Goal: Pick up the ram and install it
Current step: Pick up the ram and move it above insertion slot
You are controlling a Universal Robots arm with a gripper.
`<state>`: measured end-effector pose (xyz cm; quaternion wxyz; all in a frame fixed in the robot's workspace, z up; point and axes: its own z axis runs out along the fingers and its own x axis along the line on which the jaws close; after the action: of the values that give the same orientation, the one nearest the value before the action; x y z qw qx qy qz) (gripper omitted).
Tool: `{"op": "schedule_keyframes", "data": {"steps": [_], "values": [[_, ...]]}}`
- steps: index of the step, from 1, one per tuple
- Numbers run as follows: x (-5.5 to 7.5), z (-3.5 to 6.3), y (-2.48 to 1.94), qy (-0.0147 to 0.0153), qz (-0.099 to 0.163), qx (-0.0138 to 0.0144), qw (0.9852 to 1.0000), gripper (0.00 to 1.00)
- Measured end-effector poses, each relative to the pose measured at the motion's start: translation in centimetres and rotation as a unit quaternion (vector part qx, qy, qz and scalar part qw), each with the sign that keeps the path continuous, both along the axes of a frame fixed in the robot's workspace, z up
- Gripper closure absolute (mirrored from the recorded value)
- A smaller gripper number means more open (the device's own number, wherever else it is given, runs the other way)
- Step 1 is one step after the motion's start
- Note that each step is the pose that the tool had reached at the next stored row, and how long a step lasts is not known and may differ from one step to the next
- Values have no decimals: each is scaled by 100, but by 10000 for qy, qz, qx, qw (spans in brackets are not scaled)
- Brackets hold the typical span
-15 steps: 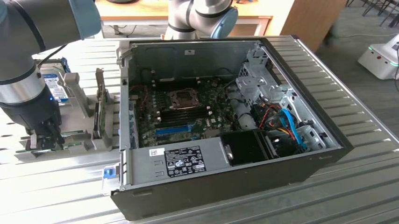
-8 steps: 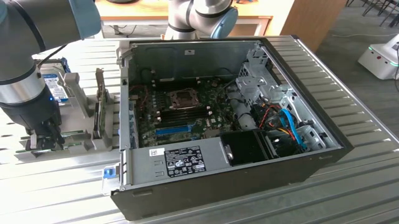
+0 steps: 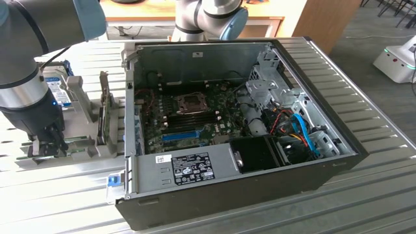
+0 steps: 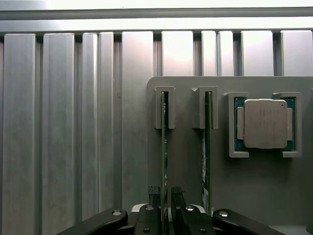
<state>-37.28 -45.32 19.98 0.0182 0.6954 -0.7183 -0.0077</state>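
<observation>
Ram (image 4: 165, 147) stands edge-up in holder (image 4: 186, 166) for pinching, 9 o'clock from case (image 3: 260, 195); jaws apart, straddling it, apparently without contact.

Bright even light; glare along table (image 4: 63, 98); dim inside case (image 3: 227, 204).

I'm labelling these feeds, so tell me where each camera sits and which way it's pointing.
Exterior view: high off the arm, looking down on the open computer; the arm and gripper stand at the exterior view's left.
Wrist view: on the wrist, looking down at the holder; the open gripper straddles a ram stick.
Shared: gripper and holder.
</observation>
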Motion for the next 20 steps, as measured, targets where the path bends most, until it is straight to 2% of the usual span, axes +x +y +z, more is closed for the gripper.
{"op": "schedule_keyframes", "data": {"steps": [20], "values": [[18,0,-1,0,0,0,10000,77]]}}
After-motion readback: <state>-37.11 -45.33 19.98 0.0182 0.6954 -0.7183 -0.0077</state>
